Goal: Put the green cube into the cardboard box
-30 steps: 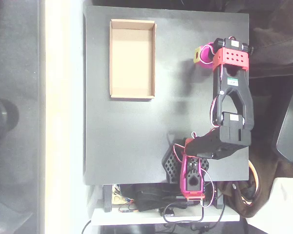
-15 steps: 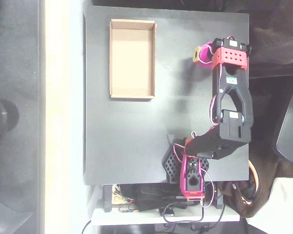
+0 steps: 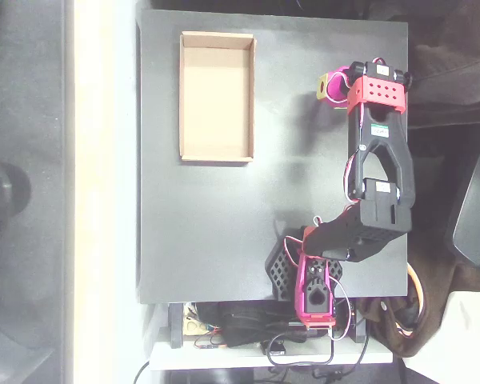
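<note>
A: Overhead view, 1 arm (image 3: 378, 164) over a black table (image 3: 208, 232); where is the gripper (image 3: 330, 86)?

B: At the upper right of the tabletop, its pink jaws pointing down at the table; a red bracket (image 3: 378, 93) sits just behind it to the right, and the black links run down the picture from there to the pink and black base (image 3: 314, 280) at the table's lower edge.

A: And the green cube (image 3: 322, 87)?

B: A small yellow-green patch shows right at the gripper's left tip, touching the pink; the jaws are still part open; whether the cube rests on the table or is lifted clear, I cannot tell from above.

A: How does the box lie against the gripper?

B: Well apart to its left, at about the same height in the picture and reaching somewhat lower; it is a shallow tan tray, long side running up and down, with nothing seen inside but its bare floor.

A: Anything between the 2?

B: A strip of bare black tabletop; a faint shadow of the arm falls on it below the gripper.
</note>
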Tool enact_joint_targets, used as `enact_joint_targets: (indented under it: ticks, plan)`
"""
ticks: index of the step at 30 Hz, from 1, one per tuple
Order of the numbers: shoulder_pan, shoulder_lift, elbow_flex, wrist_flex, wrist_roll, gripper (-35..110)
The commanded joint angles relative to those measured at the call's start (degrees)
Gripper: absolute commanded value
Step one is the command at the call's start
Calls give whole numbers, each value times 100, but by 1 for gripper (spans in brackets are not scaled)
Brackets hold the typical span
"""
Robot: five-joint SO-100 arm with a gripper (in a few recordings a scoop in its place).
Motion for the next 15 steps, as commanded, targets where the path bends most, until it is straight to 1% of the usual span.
enact_joint_targets:
  ticks: [1,5,15]
  plan:
    - [123,114,-88,9,26,38]
    - [141,123,-88,44,26,35]
    - [343,229,-79,88,35,6]
